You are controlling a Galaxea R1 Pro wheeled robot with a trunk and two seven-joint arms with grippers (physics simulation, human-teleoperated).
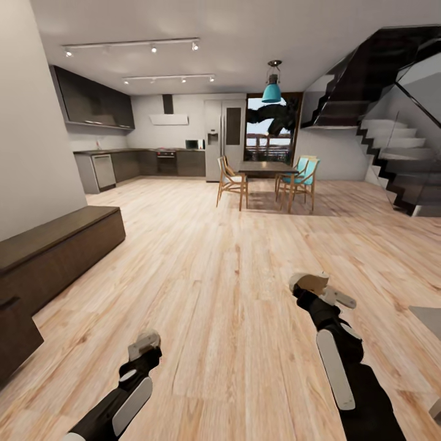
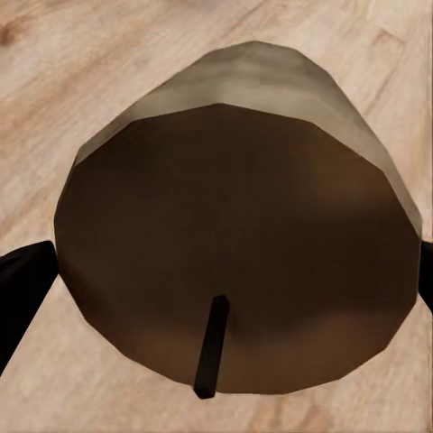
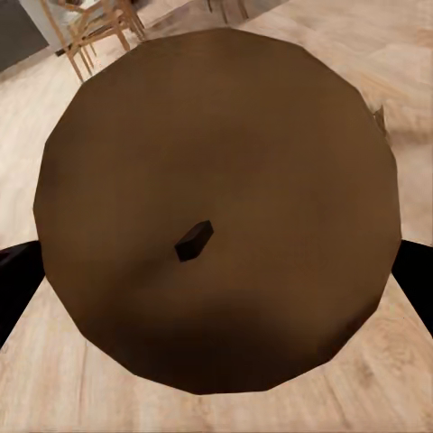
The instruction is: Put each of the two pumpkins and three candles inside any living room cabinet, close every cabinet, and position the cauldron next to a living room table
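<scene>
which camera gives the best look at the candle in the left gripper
The left wrist view: the stubby beige-grey candle shows close up, with its brown top face, dark wick and pale side, between the left gripper fingers. The head view shows just its pale edge. The right wrist view shows a different candle.

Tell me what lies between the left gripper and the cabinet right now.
Bare wooden floor in the head view: nothing stands between the left gripper, shut on a candle, and the cabinet.
</scene>
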